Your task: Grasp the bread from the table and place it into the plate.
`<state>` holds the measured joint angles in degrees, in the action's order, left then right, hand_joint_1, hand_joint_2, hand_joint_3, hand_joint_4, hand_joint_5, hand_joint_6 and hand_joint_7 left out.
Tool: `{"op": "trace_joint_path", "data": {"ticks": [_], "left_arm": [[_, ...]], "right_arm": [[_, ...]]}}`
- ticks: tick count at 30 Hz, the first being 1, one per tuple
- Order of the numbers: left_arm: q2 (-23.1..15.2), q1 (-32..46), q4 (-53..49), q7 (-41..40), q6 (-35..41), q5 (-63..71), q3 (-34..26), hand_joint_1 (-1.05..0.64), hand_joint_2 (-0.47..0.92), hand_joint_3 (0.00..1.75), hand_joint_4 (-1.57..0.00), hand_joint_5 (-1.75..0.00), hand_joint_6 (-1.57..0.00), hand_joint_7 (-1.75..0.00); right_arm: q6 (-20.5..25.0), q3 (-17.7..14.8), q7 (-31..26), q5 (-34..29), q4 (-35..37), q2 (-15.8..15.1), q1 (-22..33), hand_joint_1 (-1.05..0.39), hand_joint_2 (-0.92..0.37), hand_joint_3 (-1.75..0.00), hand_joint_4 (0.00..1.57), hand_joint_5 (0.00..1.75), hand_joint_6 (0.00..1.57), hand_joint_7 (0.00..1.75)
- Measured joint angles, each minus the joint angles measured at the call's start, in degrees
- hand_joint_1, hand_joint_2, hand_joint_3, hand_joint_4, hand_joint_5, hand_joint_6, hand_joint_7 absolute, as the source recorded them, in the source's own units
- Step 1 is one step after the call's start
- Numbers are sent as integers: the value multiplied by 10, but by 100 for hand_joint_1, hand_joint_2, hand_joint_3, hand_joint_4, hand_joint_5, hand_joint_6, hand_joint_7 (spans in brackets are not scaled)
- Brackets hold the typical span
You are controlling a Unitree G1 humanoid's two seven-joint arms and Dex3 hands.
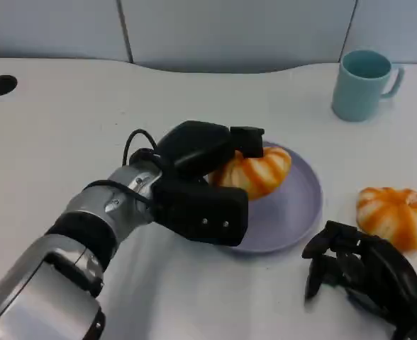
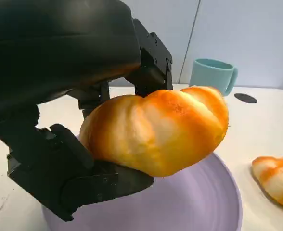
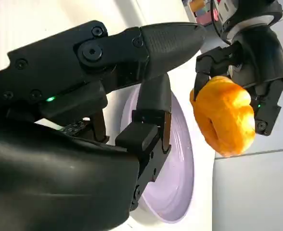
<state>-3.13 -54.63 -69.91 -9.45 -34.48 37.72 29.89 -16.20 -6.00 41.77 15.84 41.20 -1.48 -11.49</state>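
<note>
gripping the bread [image 1: 259,172] in my left hand [image 1: 207,185], i have my fingers [image 2: 151,67] closed over its top and back while the thumb side [image 2: 98,185] cups it from below, so the orange, pale-striped loaf is pinched firmly between them. the bread hangs above the lavender plate [image 1: 293,212], over the plate's left part, and from the left wrist view i can see a gap between its underside and the plate's surface [image 2: 189,202], so it is not resting there. in the right wrist view the same loaf [image 3: 223,115] shows clear of the plate [image 3: 177,163], clamped in my left hand's fingers [image 3: 269,94].

my right hand [image 1: 357,273] sits low near the table's front right corner, just in front of a second striped bread [image 1: 396,216] that lies on the white table [image 1: 67,142] to the right of the plate, apart from its rim. that hand holds nothing; its fingers [image 1: 322,258] are curled downward and a little apart, and i cannot tell whether their tips touch the tabletop.

a teal mug [image 1: 363,83] stands upright toward the table's back right corner, handle turned to the right, well apart from the plate. dark round holes [image 1: 1,85] mark the table's back edge at either side.
</note>
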Motion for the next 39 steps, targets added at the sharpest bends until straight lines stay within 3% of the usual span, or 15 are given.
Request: {"op": "trace_joint_path", "data": {"ticks": [1, 5, 9, 10, 13, 19, 20, 23, 29, 37, 38, 39], "left_arm": [[0, 0, -1, 3, 1, 0, 0, -29, 62, 104, -73, -152, -72, -136], [0, 0, -1, 20, 0, -7, -3, -32, 80, 59, -62, -117, -67, -84], [0, 0, -1, 28, 0, -13, -9, -36, 87, 32, -45, -112, -56, -60], [0, 0, -1, 28, 1, -13, -8, -40, 90, 24, -37, -101, -50, -53], [-1, -1, -1, 33, 20, -3, 2, -45, 92, 15, -33, -79, -46, -40], [-1, -1, 1, 46, 37, -1, 5, -46, 92, 14, -33, -73, -46, -36], [-1, -1, 2, 47, 37, -1, 5, -55, 92, 16, -20, -66, -36, -30], [-1, -4, 2, 63, 57, 0, 9, -62, 92, 16, -10, -60, -30, -26], [-1, -6, 4, 81, 74, -1, 9, -69, 92, 13, -2, -58, -31, -25], [-1, -6, 10, 81, 74, -1, 10, -72, 92, 14, 0, -65, -36, -28], [-1, -6, 10, 82, 74, -1, 10, -73, 92, 14, 0, -69, -37, -31], [-1, -6, 10, 83, 74, -1, 10, -73, 92, 13, 0, -79, -36, -47]], "right_arm": [[0, 0, 1, 0, 0, 0, 0, -51, -92, -25, 67, 158, 71, 116], [0, 0, 1, 0, -1, 0, 1, -51, -92, -25, 66, 159, 70, 116], [5, 1, 1, 0, -5, 0, 2, -51, -92, -25, 66, 159, 70, 116], [6, 1, 1, 0, -7, 0, 3, -51, -92, -25, 65, 159, 70, 117], [7, 2, 1, 0, -9, 0, 4, -51, -92, -25, 65, 159, 70, 118], [7, 2, 1, 0, -10, 0, 5, -51, -92, -25, 65, 159, 69, 119], [7, 2, 1, 0, -10, 0, 5, -51, -92, -25, 65, 159, 69, 118], [7, 2, 1, 1, -10, 0, 5, -51, -92, -25, 66, 159, 69, 118], [8, 2, 1, 0, -10, 0, 5, -51, -92, -25, 66, 159, 69, 119], [8, 2, -1, -1, -12, 0, 6, -51, -92, -25, 66, 159, 69, 120], [8, 2, -1, -2, -12, 0, 6, -51, -92, -25, 66, 159, 69, 120], [7, 2, -1, -2, -12, 0, 6, -50, -92, -26, 66, 159, 69, 120]]}}
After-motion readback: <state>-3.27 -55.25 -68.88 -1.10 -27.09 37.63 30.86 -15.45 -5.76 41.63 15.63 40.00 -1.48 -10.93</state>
